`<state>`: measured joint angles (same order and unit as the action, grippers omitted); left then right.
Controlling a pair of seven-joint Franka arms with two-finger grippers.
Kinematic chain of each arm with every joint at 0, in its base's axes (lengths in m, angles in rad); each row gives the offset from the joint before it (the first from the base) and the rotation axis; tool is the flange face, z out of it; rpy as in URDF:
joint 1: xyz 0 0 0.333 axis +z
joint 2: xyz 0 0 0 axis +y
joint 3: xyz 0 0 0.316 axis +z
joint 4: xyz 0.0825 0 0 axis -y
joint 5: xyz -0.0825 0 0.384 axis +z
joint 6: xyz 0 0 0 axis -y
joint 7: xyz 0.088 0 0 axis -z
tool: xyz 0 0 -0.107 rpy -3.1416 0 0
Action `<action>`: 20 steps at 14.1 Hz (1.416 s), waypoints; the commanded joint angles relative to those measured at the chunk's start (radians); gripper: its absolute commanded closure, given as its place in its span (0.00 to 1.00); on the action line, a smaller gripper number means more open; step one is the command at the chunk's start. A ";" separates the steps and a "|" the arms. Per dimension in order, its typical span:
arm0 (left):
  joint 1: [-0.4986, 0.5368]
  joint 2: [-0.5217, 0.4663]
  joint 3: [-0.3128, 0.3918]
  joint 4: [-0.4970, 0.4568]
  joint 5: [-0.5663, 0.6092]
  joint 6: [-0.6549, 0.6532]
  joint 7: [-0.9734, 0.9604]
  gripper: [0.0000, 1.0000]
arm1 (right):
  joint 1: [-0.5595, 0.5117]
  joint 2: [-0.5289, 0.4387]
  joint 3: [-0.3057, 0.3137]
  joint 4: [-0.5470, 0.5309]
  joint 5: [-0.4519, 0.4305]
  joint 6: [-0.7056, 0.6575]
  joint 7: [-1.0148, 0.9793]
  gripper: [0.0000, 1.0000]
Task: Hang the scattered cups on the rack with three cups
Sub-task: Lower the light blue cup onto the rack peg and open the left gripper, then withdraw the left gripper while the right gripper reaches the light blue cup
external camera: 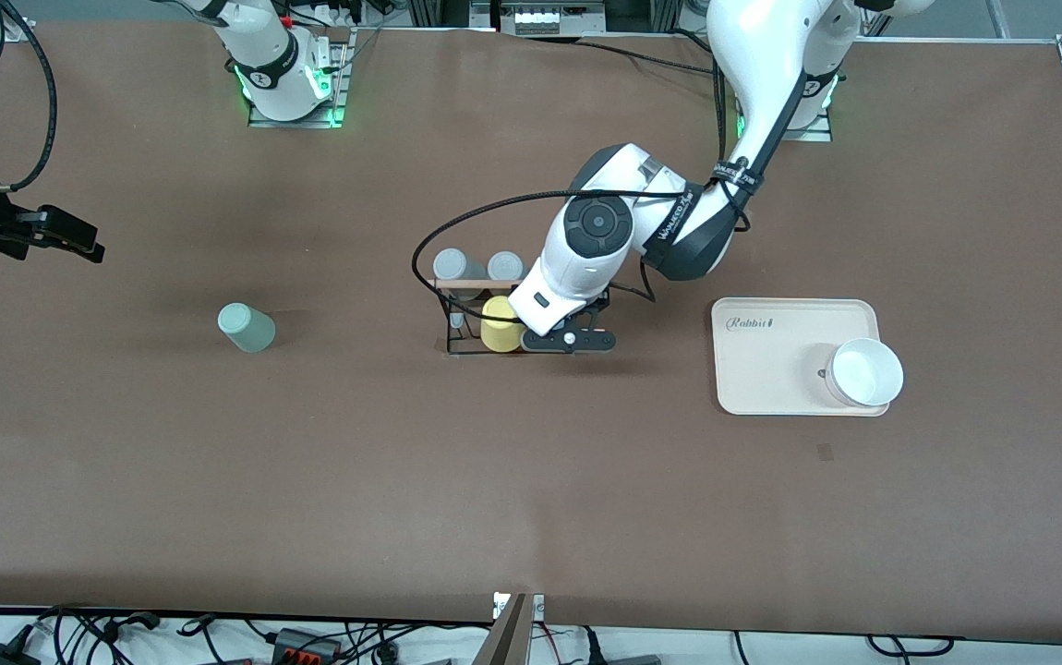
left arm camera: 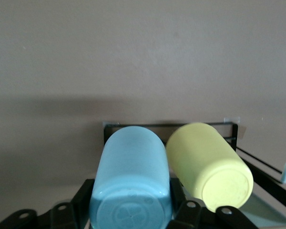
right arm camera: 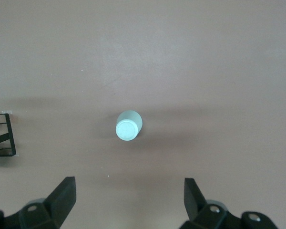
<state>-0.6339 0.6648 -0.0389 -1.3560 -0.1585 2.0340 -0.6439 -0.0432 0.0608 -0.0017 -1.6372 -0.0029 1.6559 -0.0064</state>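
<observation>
My left gripper [external camera: 569, 339] hangs over the end of the rack [external camera: 466, 319] toward the left arm. In the left wrist view it [left arm camera: 131, 206] is shut on the light blue cup [left arm camera: 131, 176], held base toward the camera next to the yellow cup [left arm camera: 210, 168] on the rack's black frame [left arm camera: 171, 125]. The blue cup is hidden under the arm in the front view. The mint green cup [external camera: 246, 327] stands alone on the table toward the right arm's end, base up. My right gripper [external camera: 78, 242] waits open and empty; in its wrist view [right arm camera: 128, 200] the mint cup [right arm camera: 128, 126] lies ahead.
Two grey cups [external camera: 453, 266] [external camera: 505, 266] hang on the rack with the yellow cup [external camera: 500, 323]. A cream tray [external camera: 771, 369] holding a white bowl [external camera: 864, 371] lies toward the left arm's end. A corner of the rack [right arm camera: 5, 136] shows in the right wrist view.
</observation>
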 commanded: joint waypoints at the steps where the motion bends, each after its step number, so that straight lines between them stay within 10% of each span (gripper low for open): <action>1: 0.006 -0.007 0.010 0.024 -0.003 -0.014 -0.002 0.00 | -0.001 0.010 0.002 0.014 0.001 -0.002 0.003 0.00; 14: 0.463 -0.376 -0.004 0.026 0.085 -0.357 0.220 0.00 | 0.011 0.146 0.003 0.007 0.001 -0.002 -0.014 0.00; 20: 0.534 -0.409 0.016 0.029 0.094 -0.497 0.317 0.00 | 0.068 0.201 0.002 -0.205 -0.081 0.292 0.009 0.00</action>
<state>-0.1142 0.2652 -0.0176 -1.3105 -0.0784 1.5403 -0.3449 0.0315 0.2830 0.0009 -1.7320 -0.0633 1.8408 -0.0039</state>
